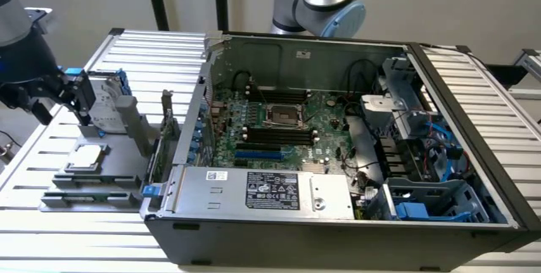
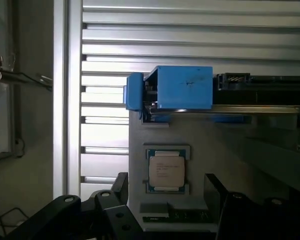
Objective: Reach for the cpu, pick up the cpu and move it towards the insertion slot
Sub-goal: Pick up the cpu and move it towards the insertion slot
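**Open gripper hangs over cpu on table-edge fixture**

The arm's gripper point(image 1: 63, 116) hangs above a grey fixture point(image 1: 127, 152) that sits near the edge of the slatted metal table point(image 1: 50, 235) on the exterior view's left. Its two dark fingers point(image 2: 217, 195) are spread apart and hold nothing. In the wrist view the cpu point(image 2: 166, 170) appears in the gap between them.

The cpu lies flat, silvery top up, in a square recess near the middle of the fixture. The gripper is above the chip and does not touch it. At the fixture's far end, just beside the gripper, a silver hard drive point(image 1: 106, 99) in a blue frame stands upright. Flat grey blocks point(image 1: 85, 181) lie at the fixture's near end.

Beside the fixture, on the exterior view's right, an open computer case point(image 1: 338, 235) takes up most of the table. The insertion slot point(image 1: 285, 116), a square socket with a shiny metal frame and dark centre, sits near the middle of the green motherboard point(image 1: 330, 121) inside the case. It is well apart from the cpu, and the case wall stands between them.
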You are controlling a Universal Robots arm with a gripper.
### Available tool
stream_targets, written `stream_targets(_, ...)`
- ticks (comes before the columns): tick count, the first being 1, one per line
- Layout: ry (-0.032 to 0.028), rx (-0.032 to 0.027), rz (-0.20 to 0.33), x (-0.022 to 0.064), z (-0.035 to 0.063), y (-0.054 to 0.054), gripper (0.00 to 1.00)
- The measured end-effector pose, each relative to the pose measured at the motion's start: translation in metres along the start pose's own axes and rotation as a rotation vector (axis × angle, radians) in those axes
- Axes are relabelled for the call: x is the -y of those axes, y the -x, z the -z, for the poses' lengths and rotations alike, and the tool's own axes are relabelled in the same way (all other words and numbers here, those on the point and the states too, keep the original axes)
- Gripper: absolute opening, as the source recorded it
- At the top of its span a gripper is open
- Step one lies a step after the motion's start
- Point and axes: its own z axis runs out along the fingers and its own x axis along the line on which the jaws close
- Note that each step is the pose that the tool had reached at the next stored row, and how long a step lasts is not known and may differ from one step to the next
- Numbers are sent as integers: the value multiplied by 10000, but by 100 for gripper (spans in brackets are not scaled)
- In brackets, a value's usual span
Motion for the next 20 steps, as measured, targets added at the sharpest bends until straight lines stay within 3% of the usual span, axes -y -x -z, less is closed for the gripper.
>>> stream_targets(13,3,1,0,88,-232,6,71)
stream_targets(20,4,2,0,150,-299,36,71)
